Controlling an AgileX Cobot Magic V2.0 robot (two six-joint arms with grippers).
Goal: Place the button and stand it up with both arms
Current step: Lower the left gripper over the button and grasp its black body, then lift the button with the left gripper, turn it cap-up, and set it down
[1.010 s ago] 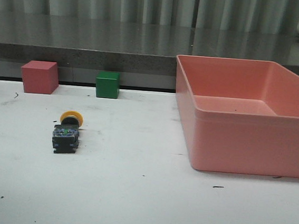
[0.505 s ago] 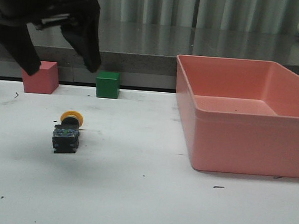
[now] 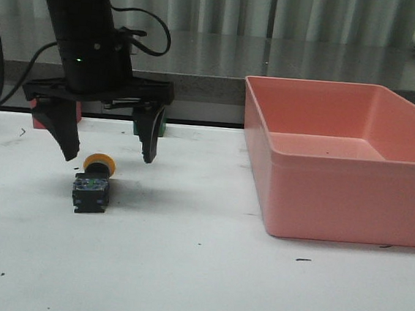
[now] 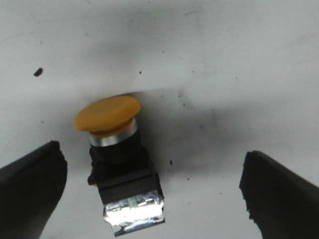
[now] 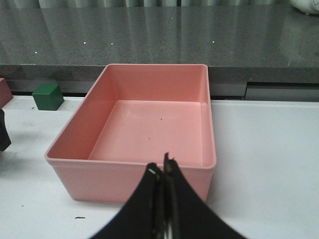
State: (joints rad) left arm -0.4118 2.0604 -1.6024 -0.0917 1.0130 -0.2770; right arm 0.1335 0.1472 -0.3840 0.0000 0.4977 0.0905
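The button (image 3: 93,181) lies on its side on the white table, its yellow cap (image 3: 100,163) pointing away from me and its dark base nearer. My left gripper (image 3: 108,157) hangs open just above and behind it, one finger on each side of the cap. In the left wrist view the button (image 4: 119,169) lies between the two wide-apart fingertips (image 4: 30,174), untouched. My right gripper (image 5: 163,172) is shut with nothing in it, hovering in front of the pink bin (image 5: 134,172); it is out of the front view.
A large empty pink bin (image 3: 320,203) takes up the right side of the table. A red cube (image 3: 39,106) and a green cube (image 3: 138,123) sit at the back edge, partly behind the left arm. A dark counter runs behind the table.
The left arm has come down from the upper left and now stands upright over the button with its fingers spread. The button has not moved.
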